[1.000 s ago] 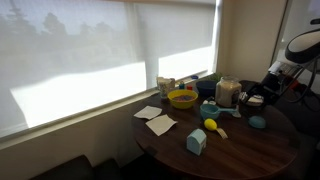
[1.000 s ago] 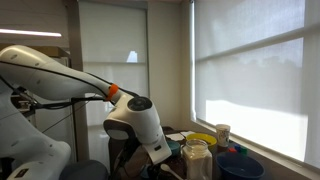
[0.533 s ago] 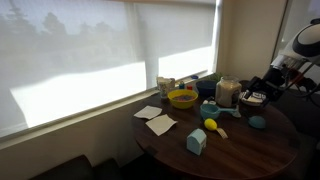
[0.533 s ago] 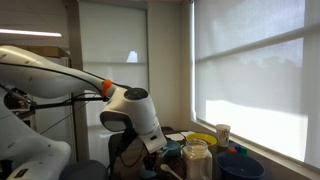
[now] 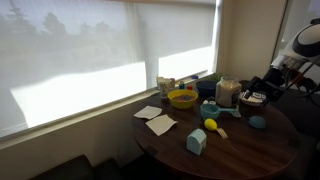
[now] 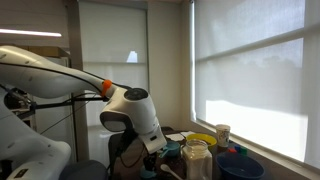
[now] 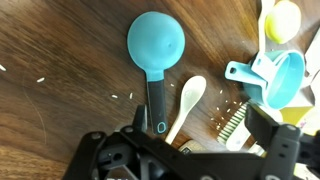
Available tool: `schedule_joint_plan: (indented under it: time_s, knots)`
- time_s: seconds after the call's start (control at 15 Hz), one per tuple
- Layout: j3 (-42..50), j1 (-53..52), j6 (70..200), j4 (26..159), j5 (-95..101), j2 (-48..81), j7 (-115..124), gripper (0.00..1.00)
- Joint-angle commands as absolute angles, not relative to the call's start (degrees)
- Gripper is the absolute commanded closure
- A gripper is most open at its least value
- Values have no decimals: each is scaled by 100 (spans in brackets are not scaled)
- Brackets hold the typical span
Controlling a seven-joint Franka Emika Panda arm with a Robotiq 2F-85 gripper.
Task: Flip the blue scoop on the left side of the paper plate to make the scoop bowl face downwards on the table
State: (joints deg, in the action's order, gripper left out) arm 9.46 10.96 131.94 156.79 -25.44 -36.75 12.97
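Arm (image 6: 60, 75) shifted slightly since a second ago; claw (image 7: 190, 135) spread apart above blue scoop (image 7: 155, 45), left of white spoon (image 7: 188, 100).

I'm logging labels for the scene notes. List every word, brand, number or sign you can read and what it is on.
No text can be read in any view.
The scoop in the wrist view shows no marking.
The jar and cup in an exterior view are too small and blurred to tell.
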Motion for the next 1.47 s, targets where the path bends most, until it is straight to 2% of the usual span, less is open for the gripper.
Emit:
schedule_joint_plan:
  time_s: [0.0,0.67,1.4]
  knots:
    - [924,1075,13036,15589,-2282,-3783,1032,0]
    - [495,1078,11136,14651,-368,-4241,422,0]
    - [467,978,11093,14518,61,-4347,440,0]
